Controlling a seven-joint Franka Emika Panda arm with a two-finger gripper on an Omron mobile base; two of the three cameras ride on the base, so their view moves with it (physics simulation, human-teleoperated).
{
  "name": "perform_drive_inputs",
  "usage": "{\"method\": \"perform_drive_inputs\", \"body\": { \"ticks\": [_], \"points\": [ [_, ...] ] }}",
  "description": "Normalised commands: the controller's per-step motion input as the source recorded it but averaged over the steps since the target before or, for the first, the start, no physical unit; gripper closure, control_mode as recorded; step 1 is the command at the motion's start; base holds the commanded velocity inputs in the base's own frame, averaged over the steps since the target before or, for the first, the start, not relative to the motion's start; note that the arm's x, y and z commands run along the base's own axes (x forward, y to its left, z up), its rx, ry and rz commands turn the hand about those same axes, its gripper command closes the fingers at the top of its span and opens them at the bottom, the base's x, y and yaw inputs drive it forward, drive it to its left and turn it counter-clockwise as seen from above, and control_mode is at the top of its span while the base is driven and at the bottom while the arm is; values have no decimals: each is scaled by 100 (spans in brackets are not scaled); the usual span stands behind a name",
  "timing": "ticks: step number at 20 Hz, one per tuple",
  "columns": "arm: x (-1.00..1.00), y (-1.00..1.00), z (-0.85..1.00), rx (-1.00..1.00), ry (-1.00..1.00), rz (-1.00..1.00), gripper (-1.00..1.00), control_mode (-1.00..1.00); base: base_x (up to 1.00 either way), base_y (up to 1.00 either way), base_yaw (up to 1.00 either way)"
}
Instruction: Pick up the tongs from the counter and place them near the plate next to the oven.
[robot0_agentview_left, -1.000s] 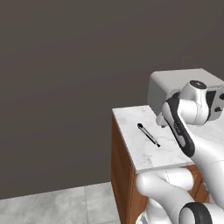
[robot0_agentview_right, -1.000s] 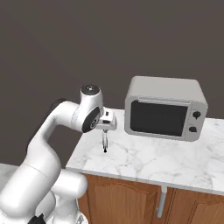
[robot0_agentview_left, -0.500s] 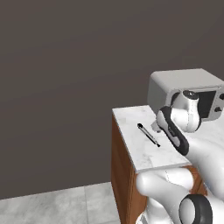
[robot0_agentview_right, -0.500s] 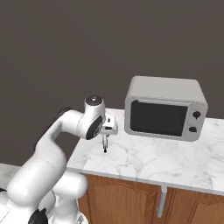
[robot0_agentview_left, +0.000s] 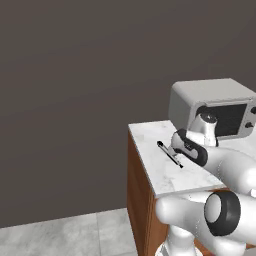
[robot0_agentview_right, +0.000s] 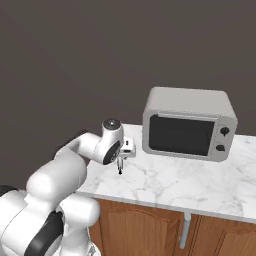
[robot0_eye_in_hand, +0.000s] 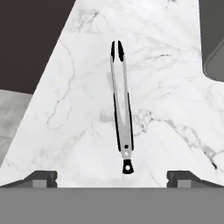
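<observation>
Over the left end of the surface (robot0_agentview_right: 165, 182), at centre-left of the right base view, my tool (robot0_agentview_right: 120, 162) has dropped lower than a second ago and now sits just above the tongs (robot0_eye_in_hand: 121, 106). Its fingertips (robot0_eye_in_hand: 41, 176) stand wide apart, holding nothing. Those tongs lie flat on the marble, unmoved, left of the microwave (robot0_agentview_right: 189, 123).

I was working in a kitchen: a silver microwave (robot0_agentview_right: 188, 123) sat on a white marble surface (robot0_agentview_right: 175, 185) above brown wooden cabinets (robot0_agentview_right: 145, 227).
</observation>
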Motion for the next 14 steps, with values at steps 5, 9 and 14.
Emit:
{"method": "perform_drive_inputs", "body": {
  "ticks": [5, 9, 14],
  "points": [
    [33, 0, -36, 0, 0, 4, -100, -100, 0, 0, 0],
    [33, 0, -29, 0, 0, 3, -100, -100, 0, 0, 0],
    [36, 0, -31, 0, 0, 3, -100, -100, 0, 0, 0]
  ]
}}
